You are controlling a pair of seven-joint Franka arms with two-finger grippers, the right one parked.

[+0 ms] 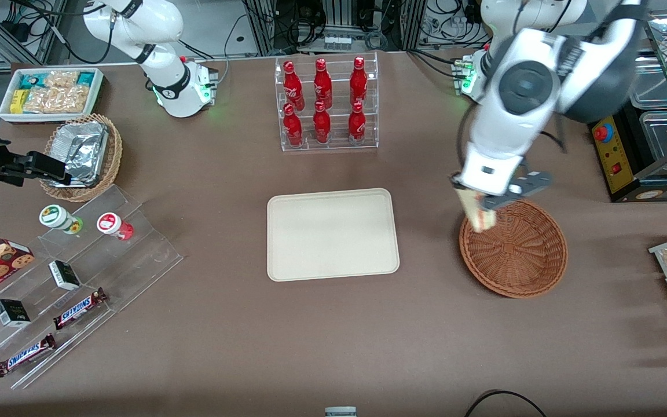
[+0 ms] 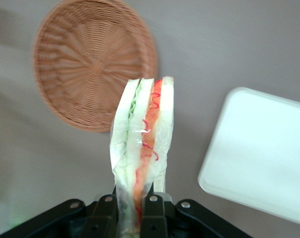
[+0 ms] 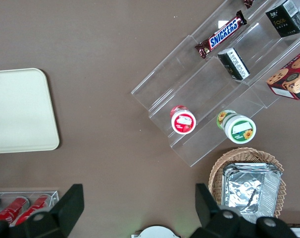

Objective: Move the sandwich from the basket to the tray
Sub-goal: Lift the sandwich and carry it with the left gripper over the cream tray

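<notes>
While above one basket (image 1: 521, 255), gripper (image 1: 482, 209) clamping one sandwich (image 2: 142, 148).

Six red bottles (image 1: 325, 104) stood in a clear rack (image 1: 327, 143). Two Snickers bars (image 1: 80, 307) lay on stepped acrylic shelves (image 1: 136, 255).

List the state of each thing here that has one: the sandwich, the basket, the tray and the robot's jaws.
sandwich: wrapped in clear film, lifted, held by one end, hanging over the basket's rim.
basket: upright, nothing in it.
tray: flat on the table, nothing on it.
gripper: above the basket's rim on the tray's side, jaws shut on the sandwich.
</notes>
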